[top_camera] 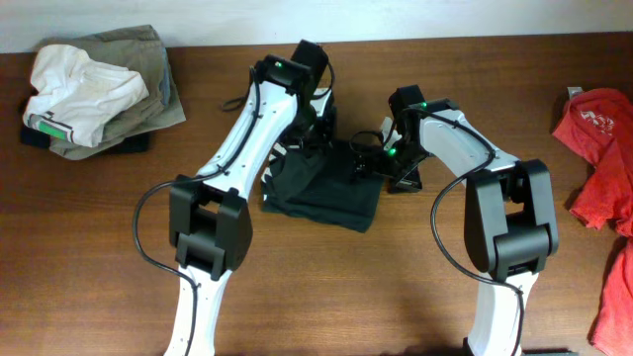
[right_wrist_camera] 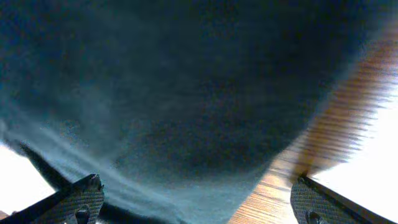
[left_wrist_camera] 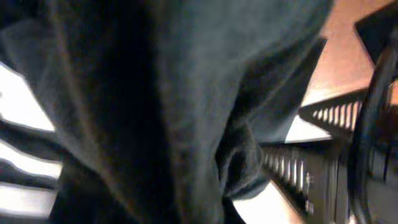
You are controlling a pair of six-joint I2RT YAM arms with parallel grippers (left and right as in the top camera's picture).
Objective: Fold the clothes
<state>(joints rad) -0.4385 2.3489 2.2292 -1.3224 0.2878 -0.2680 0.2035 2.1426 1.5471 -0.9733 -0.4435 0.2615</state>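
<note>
The black T-shirt (top_camera: pixel 321 188) lies in a compact folded bundle at the table's middle; no lettering shows. My left gripper (top_camera: pixel 309 133) holds up the bundle's far left edge. In the left wrist view, black cloth (left_wrist_camera: pixel 155 106) fills most of the frame, with both ribbed fingers showing at the right. My right gripper (top_camera: pixel 374 163) is at the bundle's right edge. In the right wrist view its fingers (right_wrist_camera: pixel 199 199) are wide apart, with dark cloth (right_wrist_camera: pixel 174 93) just above and between them over bare wood.
A pile of folded olive and white clothes (top_camera: pixel 94 89) sits at the back left. Red garments (top_camera: pixel 603 138) lie at the right edge. Both arms cross over the table's middle, and their bases are at the front edge.
</note>
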